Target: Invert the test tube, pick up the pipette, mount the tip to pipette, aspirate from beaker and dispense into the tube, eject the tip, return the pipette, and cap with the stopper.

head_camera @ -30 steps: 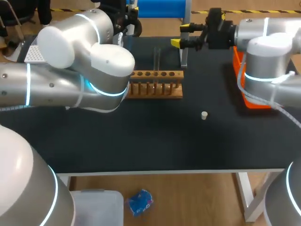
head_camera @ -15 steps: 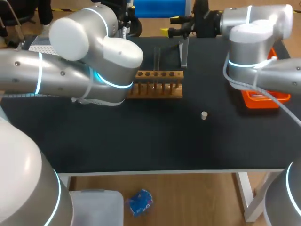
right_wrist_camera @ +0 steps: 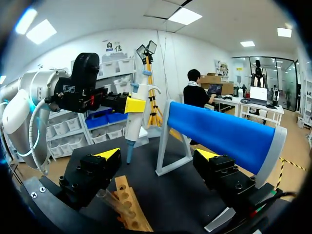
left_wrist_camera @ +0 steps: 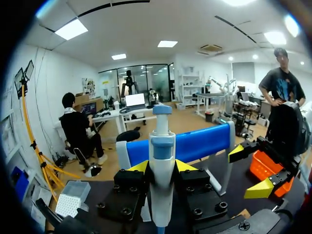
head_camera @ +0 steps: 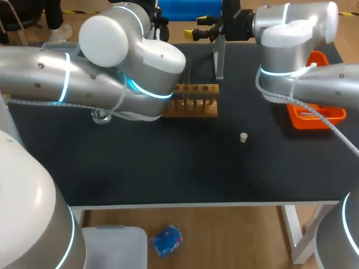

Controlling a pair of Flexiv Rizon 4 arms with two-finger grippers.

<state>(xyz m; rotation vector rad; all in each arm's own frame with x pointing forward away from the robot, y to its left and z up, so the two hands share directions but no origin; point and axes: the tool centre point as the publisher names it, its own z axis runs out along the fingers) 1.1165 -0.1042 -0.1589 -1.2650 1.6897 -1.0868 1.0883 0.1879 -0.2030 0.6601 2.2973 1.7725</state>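
In the left wrist view my left gripper (left_wrist_camera: 161, 166) is shut on the white and blue pipette (left_wrist_camera: 161, 144), which stands upright between its yellow tips. The right wrist view shows that pipette (right_wrist_camera: 131, 131) hanging tip-down over the table's far side. My right gripper (right_wrist_camera: 159, 154) is open and empty, facing the pipette; in the head view it (head_camera: 197, 27) is at the far edge. A glass test tube (head_camera: 188, 72) stands in the wooden rack (head_camera: 193, 102). The small stopper (head_camera: 243, 137) lies on the black table. A glass beaker (head_camera: 101, 117) shows under my left arm.
The pipette stand (head_camera: 219, 56) with a blue roll on top stands just behind the rack. An orange tray (head_camera: 314, 115) sits at the right. A white tip box (left_wrist_camera: 68, 204) lies at the table's far left. My left arm covers the rack's left end.
My right gripper has swung left along the far edge towards the pipette stand. My left arm has shifted right and now covers more of the rack.
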